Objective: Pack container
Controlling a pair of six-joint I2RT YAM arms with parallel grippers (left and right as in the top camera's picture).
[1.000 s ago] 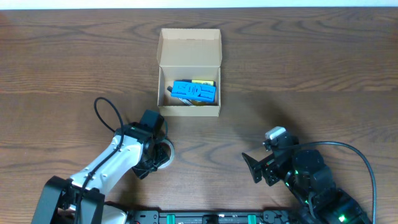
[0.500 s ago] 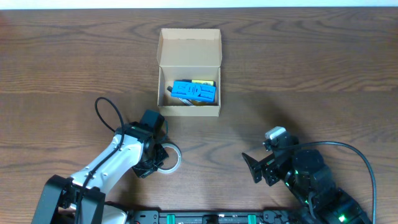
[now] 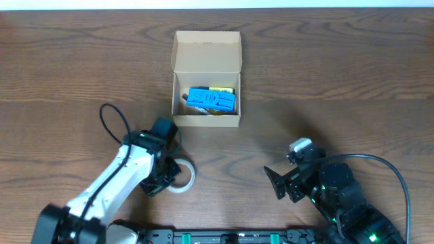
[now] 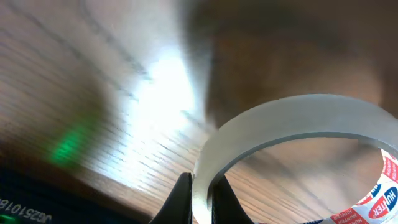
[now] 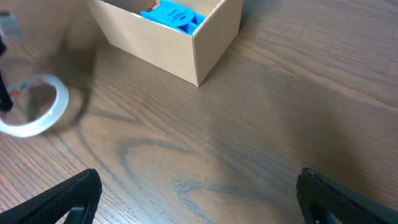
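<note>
Because your left pincer [image 4: 200,198] pinches the tape roll [image 3: 182,175] by only one thin stretch of its wall, the roll can pivot or slip out between the fingers once you swing it. The wrist view is blurred, so I cannot tell how deep the bite is, or whether the roll is clear of the desk [image 3: 81,81]. The box [image 3: 207,120] sits open up and to the right, near the middle of the desk, with its lid flap folded back. A blue item [image 3: 211,99] and a yellow item [image 3: 222,89] take up much of its floor. If dropped flat, the roll may perch on the blue item, or catch the front wall and shove the light box. Farther right, your right pincer [image 5: 198,180] hangs spread and empty, well apart from the box, so nothing braces it.
</note>
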